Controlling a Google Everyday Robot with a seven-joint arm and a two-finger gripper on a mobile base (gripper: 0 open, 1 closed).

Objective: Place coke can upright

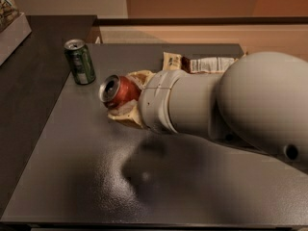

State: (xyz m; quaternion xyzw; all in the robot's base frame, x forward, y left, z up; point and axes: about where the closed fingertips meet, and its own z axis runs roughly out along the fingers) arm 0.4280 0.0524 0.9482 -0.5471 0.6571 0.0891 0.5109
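The red coke can (118, 91) lies on its side in my gripper (129, 98), its silver top with the pull tab pointing left toward the green can. My gripper's tan fingers (126, 115) are shut around the can's body and hold it above the dark table (86, 167). The grey arm (202, 105) reaches in from the right and hides the rest of the can. Its shadow lies on the table below.
A dark green can (80, 61) stands upright at the table's back left. A snack bag (202, 64) lies at the back, partly behind the arm. A black counter (29, 81) runs along the left, with a box (12, 25) at its far corner.
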